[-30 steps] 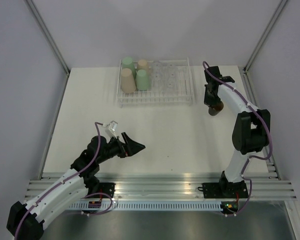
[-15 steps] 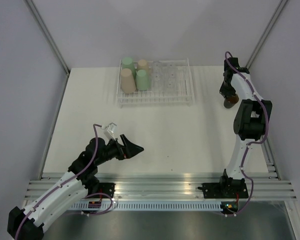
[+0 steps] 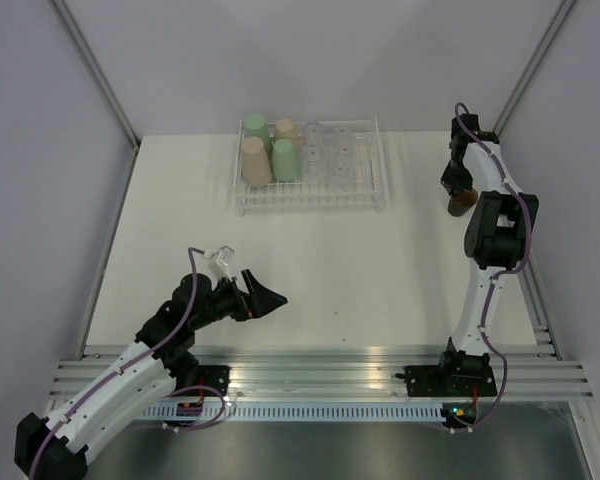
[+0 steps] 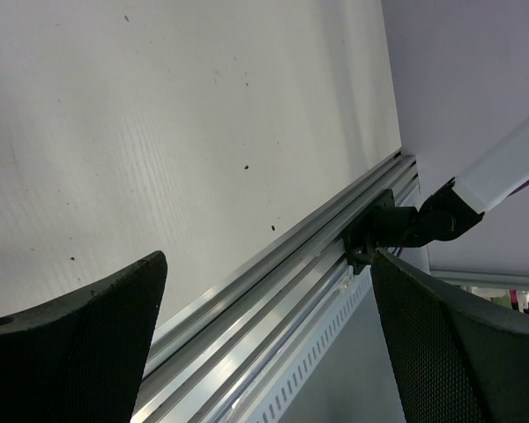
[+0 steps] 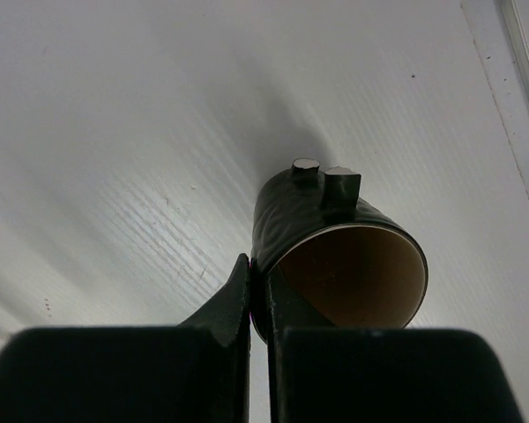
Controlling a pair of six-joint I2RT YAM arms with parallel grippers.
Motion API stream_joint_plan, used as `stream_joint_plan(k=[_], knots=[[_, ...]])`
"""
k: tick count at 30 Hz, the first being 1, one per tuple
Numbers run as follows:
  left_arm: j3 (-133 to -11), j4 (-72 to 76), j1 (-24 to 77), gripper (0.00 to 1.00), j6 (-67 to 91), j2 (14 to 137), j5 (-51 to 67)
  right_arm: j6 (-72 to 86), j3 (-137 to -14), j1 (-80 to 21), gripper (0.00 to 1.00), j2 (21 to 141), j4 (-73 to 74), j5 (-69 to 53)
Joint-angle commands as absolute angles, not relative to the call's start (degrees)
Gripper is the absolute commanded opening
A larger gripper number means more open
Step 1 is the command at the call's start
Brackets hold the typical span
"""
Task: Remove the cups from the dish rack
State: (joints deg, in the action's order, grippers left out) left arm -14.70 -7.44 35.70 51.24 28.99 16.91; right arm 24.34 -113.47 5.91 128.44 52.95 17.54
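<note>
Two grippers, and only one is doing anything. Nearest, toward the near-left corner of the bench (image 3: 380,270), the left gripper (image 3: 271,300) hangs low with its jaws spread wide and nothing between them. Its wrist view shows just bare bench, the front rail and part of the right arm.

Further back, right by the right edge, the right gripper (image 5: 256,269) is pinched tight on the wall of the dark brown cup (image 5: 286,211), with one finger inside the rim and one outside, by the look of it. So I'd say the step in hand is setting that cup down away from the rack. I can't tell if it's touching the bench yet. Next move, my guess: lower until it's seated, let go, lift off without snagging the rim, then head to the rack for another.

Against the far edge, roughly in the middle, sits the dish rack (image 3: 310,208). Count so far:
- One brown cup, out of the rack.
- Four tumblers at the rack's left end, two green tumblers (image 3: 285,160) and two beige tumblers (image 3: 253,160).
- A bunch of clear cups (image 3: 332,150) to their right, too see-through to count.
</note>
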Motion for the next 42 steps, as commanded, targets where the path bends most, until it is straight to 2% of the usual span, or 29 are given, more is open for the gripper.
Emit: stream_joint_plan(k=[1, 4, 5, 6, 11, 16, 18, 23, 26, 28, 29, 30, 31, 34, 37, 42], knots=[[-18.1, -9.2, 35.8, 1.0, 48.6, 29.2, 17.5, 25.4, -117.2, 7.5, 0.01, 127.6, 53.7, 16.9], [-19.2, -10.1, 35.8, 1.0, 48.0, 29.3, 16.8, 25.4, -117.4, 8.1, 0.01, 127.9, 53.6, 14.6], [-19.7, -10.5, 35.8, 1.0, 47.9, 29.2, 16.8, 25.2, -117.3, 8.2, 0.11, 128.1, 53.7, 13.4], [-19.9, -10.5, 35.8, 1.0, 47.9, 29.2, 16.7, 25.2, -117.4, 8.3, 0.16, 128.2, 53.6, 12.8], [-19.6, -11.2, 35.8, 1.0, 48.2, 28.3, 16.5, 24.2, -117.8, 8.3, 0.27, 126.9, 53.1, 10.8], [-19.2, -11.8, 35.7, 1.0, 48.2, 27.4, 16.1, 24.1, -117.6, 8.3, 0.35, 123.3, 52.0, 9.8], [-19.1, -11.9, 35.7, 1.0, 48.3, 27.2, 16.0, 24.1, -117.4, 8.3, 0.41, 122.3, 52.0, 9.9], [-19.0, -11.9, 35.8, 1.0, 47.8, 26.5, 15.7, 23.7, -116.1, 7.5, 0.46, 115.9, 51.2, 12.5], [-19.1, -11.4, 35.8, 1.0, 46.8, 24.6, 15.8, 21.8, -109.5, 5.3, 0.5, 105.9, 43.8, 12.8], [-18.9, -9.0, 35.8, 1.0, 46.9, 23.6, 17.2, 19.4, -98.9, 1.8, 0.67, 94.6, 34.0, 13.0], [-18.2, -7.5, 35.8, 1.0, 47.6, 22.2, 17.9, 18.9, -95.0, 0.5, 0.84, 90.7, 31.1, 12.9], [-17.5, -5.6, 35.8, 1.0, 48.9, 21.7, 18.6, 18.6, -91.4, -3.3, 0.96, 87.0, 28.4, 11.3], [-16.9, -4.4, 35.7, 1.0, 52.4, 21.1, 18.9, 18.3, -85.0, -4.6, 0.98, 80.8, 24.4, 9.6], [-14.4, -1.0, 35.7, 1.0, 57.3, 19.9, 17.8, 19.1, -75.1, -8.4, 0.98, 72.2, 21.7, 4.0], [-13.9, 3.9, 35.7, 1.0, 55.6, 21.4, 18.7, 19.7, -64.6, -12.2, 0.98, 64.6, 19.0, -1.8], [-26.2, -2.0, 35.7, 1.0, 48.6, 29.6, 13.9, 23.5, -48.6, -19.7, 0.98, 53.4, 17.0, -3.0]])
